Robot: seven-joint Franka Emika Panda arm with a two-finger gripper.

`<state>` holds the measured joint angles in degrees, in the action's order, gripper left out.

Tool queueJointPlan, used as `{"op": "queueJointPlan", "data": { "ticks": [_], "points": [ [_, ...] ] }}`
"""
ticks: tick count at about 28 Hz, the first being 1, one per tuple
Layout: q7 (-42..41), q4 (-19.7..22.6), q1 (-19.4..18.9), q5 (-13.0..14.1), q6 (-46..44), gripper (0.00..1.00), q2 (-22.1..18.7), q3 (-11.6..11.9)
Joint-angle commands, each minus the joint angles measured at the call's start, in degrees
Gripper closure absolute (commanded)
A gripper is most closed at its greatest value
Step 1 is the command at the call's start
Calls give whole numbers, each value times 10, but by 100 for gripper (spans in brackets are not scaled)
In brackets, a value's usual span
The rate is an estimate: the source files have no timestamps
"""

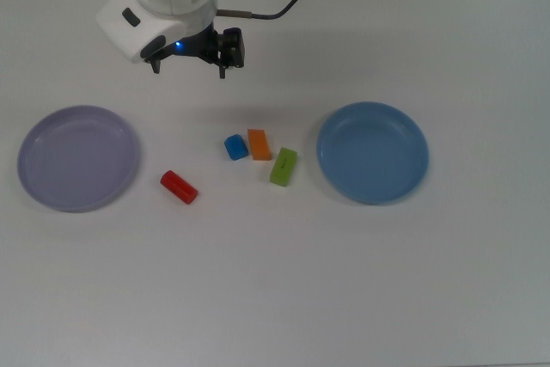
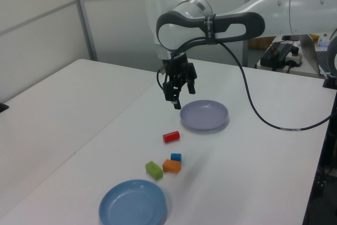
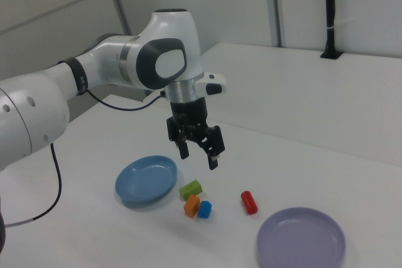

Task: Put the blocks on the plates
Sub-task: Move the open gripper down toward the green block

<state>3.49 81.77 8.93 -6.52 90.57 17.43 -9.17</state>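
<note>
My arm is glossy white, built of rounded, bulbous segments. I see dark grey bands where the segments meet, and a pale grey disc capping the joint in the right view. In the left view a dark grey strip loops around the side of one link. The wrist flange is a white block with a small dark button on it and a tiny blue light glowing beneath. The gripper is black, angular, with two slim fingers. A black cable runs from the wrist and trails off behind.
</note>
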Motion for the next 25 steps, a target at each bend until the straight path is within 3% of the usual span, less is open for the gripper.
{"op": "queueJointPlan", "data": {
  "ticks": [1,17,25],
  "points": [
    [-5,4,-2,2,-11,0,-13,3],
    [2,3,-2,8,-3,0,-9,3],
    [102,9,-10,12,49,0,1,-2]
  ]
}}
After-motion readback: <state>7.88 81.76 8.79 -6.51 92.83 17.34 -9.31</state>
